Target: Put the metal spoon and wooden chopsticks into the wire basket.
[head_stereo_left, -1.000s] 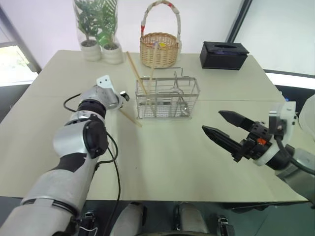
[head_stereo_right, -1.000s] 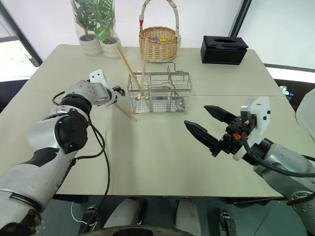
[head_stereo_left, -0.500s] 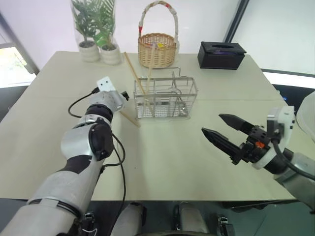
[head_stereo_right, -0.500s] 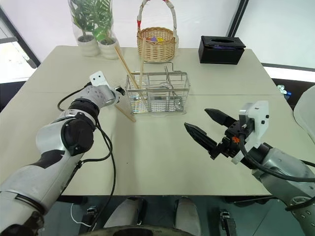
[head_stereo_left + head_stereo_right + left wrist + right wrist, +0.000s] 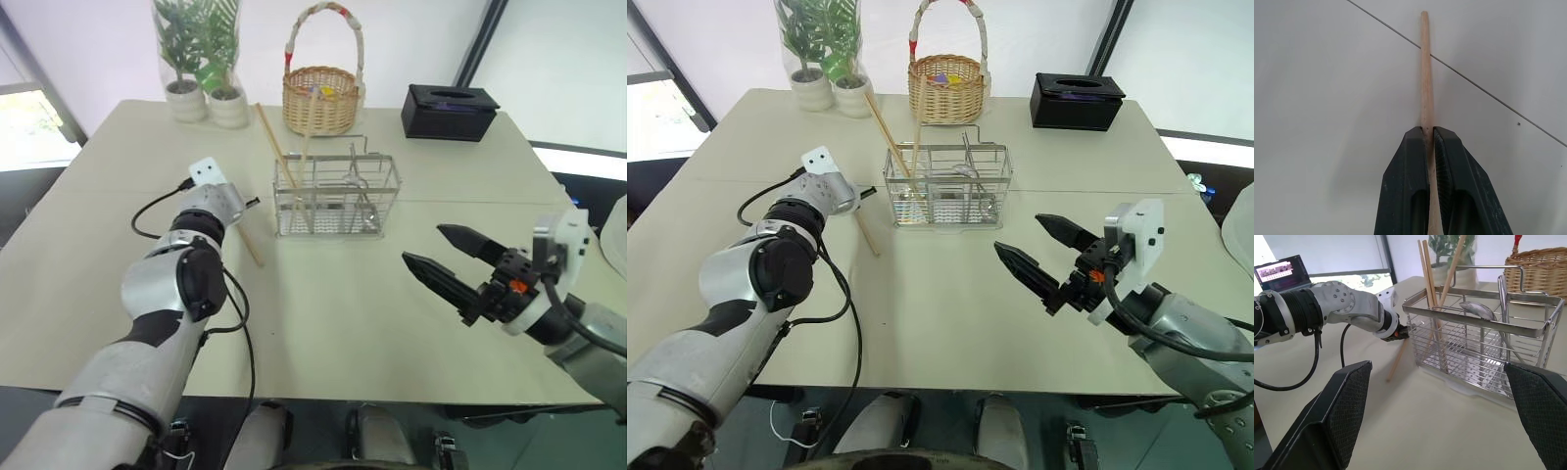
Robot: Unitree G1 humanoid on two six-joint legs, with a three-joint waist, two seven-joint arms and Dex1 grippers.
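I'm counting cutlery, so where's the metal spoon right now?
The metal spoon already stands in the wire basket at mid-table, bowl up, in a compartment to the right of the one holding the wooden chopsticks.

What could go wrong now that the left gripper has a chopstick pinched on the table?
The left gripper holds the chopstick around its middle, so either end could swing or slip when lifted. On the way in, either end could knock the wire basket or the chopsticks already leaning out of it.
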